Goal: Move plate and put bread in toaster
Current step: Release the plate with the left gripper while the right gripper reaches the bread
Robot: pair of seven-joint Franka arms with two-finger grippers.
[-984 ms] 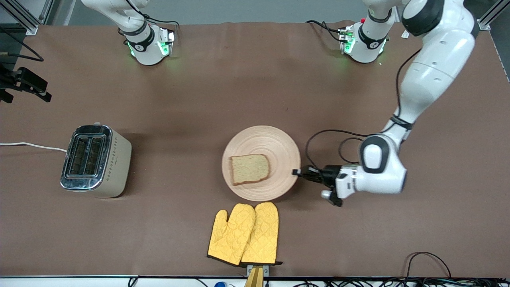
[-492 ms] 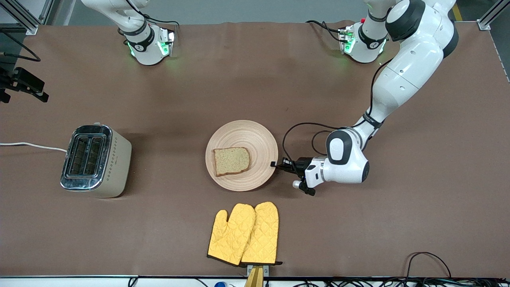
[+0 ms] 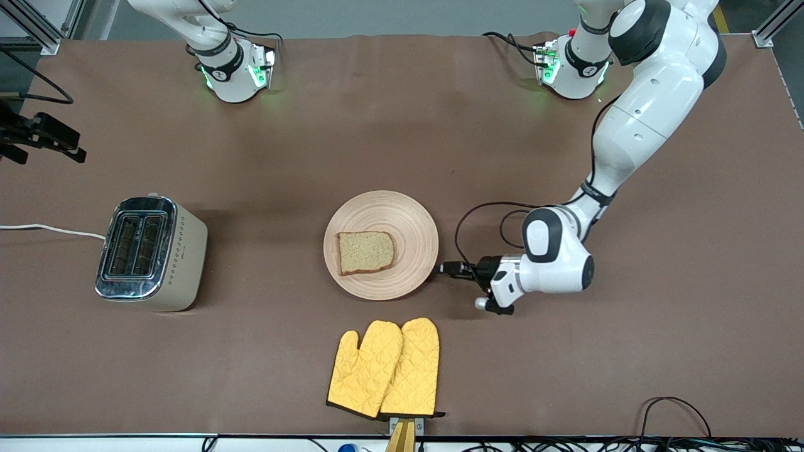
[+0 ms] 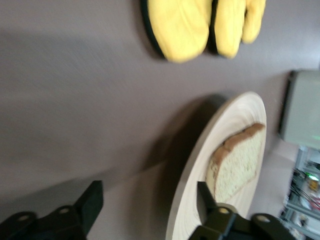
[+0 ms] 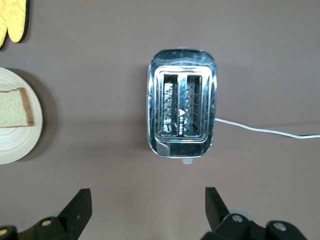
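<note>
The plate (image 3: 380, 201) lies mid-table with the bread (image 3: 366, 252) flat on it. My left gripper (image 3: 441, 268) is low at the plate's rim, on the side toward the left arm's end. In the left wrist view my left gripper (image 4: 150, 197) is open. Its fingers are just outside the rim of the plate (image 4: 240, 115), none over the plate. The toaster (image 3: 147, 253) stands toward the right arm's end, slots up and empty. My right gripper (image 5: 147, 200) is open and empty, high over the toaster (image 5: 181, 116).
A pair of yellow oven mitts (image 3: 386, 367) lies nearer the front camera than the plate, close to the table edge. The toaster's white cord (image 3: 50, 229) runs off the right arm's end of the table. Cables trail from the left wrist.
The plate with the bread slid toward the toaster with my left gripper at its rim. Then the plate stayed still and my left gripper drew back slightly. The right gripper shifted slightly.
</note>
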